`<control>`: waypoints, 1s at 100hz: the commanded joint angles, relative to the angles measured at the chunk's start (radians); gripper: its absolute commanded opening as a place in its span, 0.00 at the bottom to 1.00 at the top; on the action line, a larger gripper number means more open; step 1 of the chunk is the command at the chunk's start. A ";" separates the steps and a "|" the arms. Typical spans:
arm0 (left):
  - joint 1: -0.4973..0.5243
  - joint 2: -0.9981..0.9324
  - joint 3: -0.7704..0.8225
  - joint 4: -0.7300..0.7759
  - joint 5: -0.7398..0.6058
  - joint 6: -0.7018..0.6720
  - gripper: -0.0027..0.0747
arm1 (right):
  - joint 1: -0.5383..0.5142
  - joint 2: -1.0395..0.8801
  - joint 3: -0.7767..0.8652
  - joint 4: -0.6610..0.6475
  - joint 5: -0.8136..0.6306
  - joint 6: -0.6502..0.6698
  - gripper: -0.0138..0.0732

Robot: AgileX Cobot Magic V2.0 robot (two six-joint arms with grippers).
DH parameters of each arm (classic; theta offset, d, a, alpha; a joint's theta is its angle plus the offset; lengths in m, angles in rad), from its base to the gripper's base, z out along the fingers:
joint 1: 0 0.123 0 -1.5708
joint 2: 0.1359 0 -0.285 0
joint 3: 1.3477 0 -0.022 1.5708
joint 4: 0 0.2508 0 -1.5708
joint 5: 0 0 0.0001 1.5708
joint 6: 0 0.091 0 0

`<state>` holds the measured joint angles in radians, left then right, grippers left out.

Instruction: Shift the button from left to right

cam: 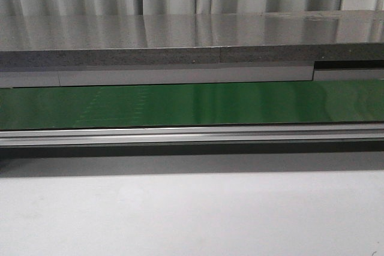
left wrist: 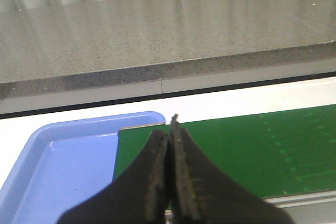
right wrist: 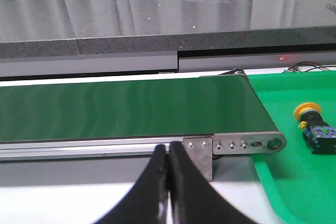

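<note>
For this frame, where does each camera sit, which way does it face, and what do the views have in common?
Front view: looks forward over the white table at the green conveyor belt; no arm shows.
Left wrist view: on the left arm, over the belt's end and a blue tray; the left end effector shows, shut.
Right wrist view: on the right arm, facing the belt's other end, a green tray and the button in it; the right end effector shows, shut.
Shared: all three show the belt and the grey counter behind it.

Open green mat (right wrist: 294,182) around the button (right wrist: 314,125), conveyor end (right wrist: 247,144) just beside it.
</note>
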<state>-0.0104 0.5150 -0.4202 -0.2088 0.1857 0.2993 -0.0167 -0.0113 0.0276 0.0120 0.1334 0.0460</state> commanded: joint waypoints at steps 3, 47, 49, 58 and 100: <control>-0.007 0.003 -0.028 -0.014 -0.080 0.000 0.01 | 0.003 -0.019 -0.015 0.000 -0.090 0.000 0.08; -0.007 0.003 -0.028 -0.014 -0.080 0.000 0.01 | 0.003 -0.019 -0.015 0.000 -0.090 0.000 0.08; -0.007 0.003 -0.028 -0.014 -0.080 0.000 0.01 | 0.003 -0.019 -0.015 0.000 -0.090 0.000 0.08; -0.007 0.003 -0.028 -0.014 -0.080 0.000 0.01 | 0.003 -0.019 -0.015 0.000 -0.090 0.000 0.08; -0.007 -0.001 -0.026 0.005 -0.104 0.000 0.01 | 0.003 -0.019 -0.015 0.000 -0.090 0.000 0.08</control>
<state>-0.0104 0.5150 -0.4185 -0.2088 0.1810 0.3007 -0.0167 -0.0113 0.0276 0.0120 0.1334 0.0460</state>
